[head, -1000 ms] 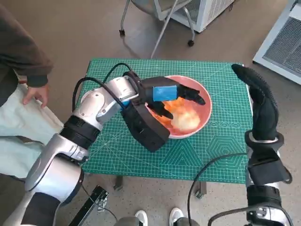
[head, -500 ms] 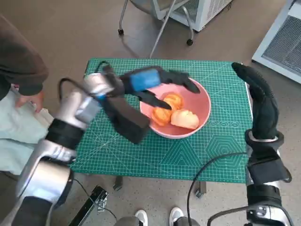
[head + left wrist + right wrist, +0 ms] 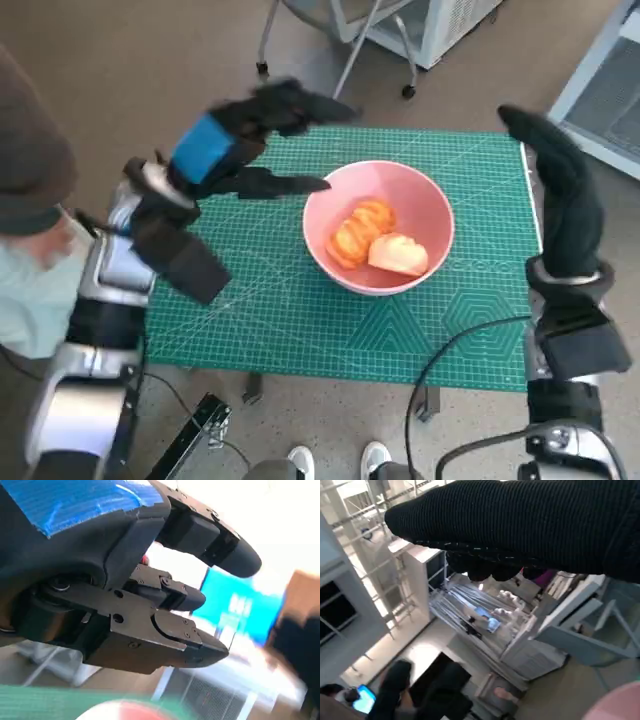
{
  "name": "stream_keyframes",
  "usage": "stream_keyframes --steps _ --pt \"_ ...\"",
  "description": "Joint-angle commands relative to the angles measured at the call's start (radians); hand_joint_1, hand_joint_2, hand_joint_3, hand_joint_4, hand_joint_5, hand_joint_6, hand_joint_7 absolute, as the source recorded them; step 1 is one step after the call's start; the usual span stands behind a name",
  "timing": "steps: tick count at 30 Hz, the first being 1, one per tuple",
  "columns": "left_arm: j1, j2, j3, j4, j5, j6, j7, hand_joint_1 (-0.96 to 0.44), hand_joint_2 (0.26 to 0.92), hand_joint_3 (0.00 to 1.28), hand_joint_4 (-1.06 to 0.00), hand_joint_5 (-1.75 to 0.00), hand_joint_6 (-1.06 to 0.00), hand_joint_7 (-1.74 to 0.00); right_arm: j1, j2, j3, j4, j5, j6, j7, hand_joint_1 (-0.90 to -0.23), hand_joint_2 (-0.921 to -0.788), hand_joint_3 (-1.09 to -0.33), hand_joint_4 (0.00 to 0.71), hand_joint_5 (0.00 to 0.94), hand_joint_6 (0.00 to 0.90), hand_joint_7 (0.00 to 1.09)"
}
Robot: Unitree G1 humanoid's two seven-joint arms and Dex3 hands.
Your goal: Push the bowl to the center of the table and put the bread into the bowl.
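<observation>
The pink bowl [image 3: 405, 195] stands near the middle of the green cutting mat [image 3: 300, 310] in the head view. Inside it lie an orange-brown bread [image 3: 357, 230] and a paler bread piece [image 3: 400, 255]. My left hand [image 3: 250, 135] hovers above the mat's far left part, fingertips near the bowl's back-left rim, fingers spread and empty; the left wrist view shows its fingers [image 3: 200, 535] apart with nothing between them. My gloved right hand [image 3: 560, 175] stands at the table's right edge, fingers extended, holding nothing. A sliver of the bowl's pink rim [image 3: 620, 705] shows in the right wrist view.
A person [image 3: 35, 200] stands close at the left of the table. A wheeled chair base [image 3: 345, 50] and a white cabinet [image 3: 430, 25] lie beyond the far edge. Black cables [image 3: 450, 360] hang over the near right side. White shoes [image 3: 335, 462] show below.
My left hand has lifted out of the bowl and swung a little to the left, leaving the bread in the bowl. The right hand has hardly moved.
</observation>
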Motion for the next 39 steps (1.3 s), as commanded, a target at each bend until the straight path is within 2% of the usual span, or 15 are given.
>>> stream_keyframes --steps 1,8,14,28,39 --pt "0.092 -0.058 0.037 -0.088 -0.065 0.016 0.037 0.03 0.904 0.00 -0.25 -0.65 -0.31 -0.87 -0.021 0.018 0.001 0.002 0.033 0.026 0.025 -0.606 -0.921 -0.713 0.355 0.005 0.085 0.77" --pt "0.179 -0.097 0.066 -0.142 -0.122 0.028 0.041 -0.01 0.915 0.01 -0.16 -0.73 -0.21 -0.94 -0.044 0.032 0.007 0.004 0.041 0.042 0.040 -0.609 -0.921 -0.713 0.355 0.005 0.083 0.78" --pt "0.215 -0.118 0.081 -0.161 -0.141 0.048 0.043 0.00 0.920 0.02 -0.16 -0.67 -0.18 -0.94 -0.049 0.038 0.010 -0.004 0.045 0.057 0.052 -0.618 -0.921 -0.713 0.355 0.004 0.079 0.79" --pt "0.236 -0.132 0.089 -0.163 -0.114 0.080 0.067 0.01 0.920 0.03 -0.20 -0.60 -0.18 -0.90 -0.056 0.034 -0.003 0.010 0.041 0.057 0.062 -0.624 -0.921 -0.712 0.361 0.007 0.072 0.80" --pt "0.242 -0.154 0.083 -0.139 -0.088 0.054 0.112 -0.01 0.920 0.03 -0.21 -0.57 -0.19 -0.88 -0.062 0.035 -0.010 0.043 0.038 0.047 0.057 -0.622 -0.921 -0.712 0.364 0.007 0.068 0.81"
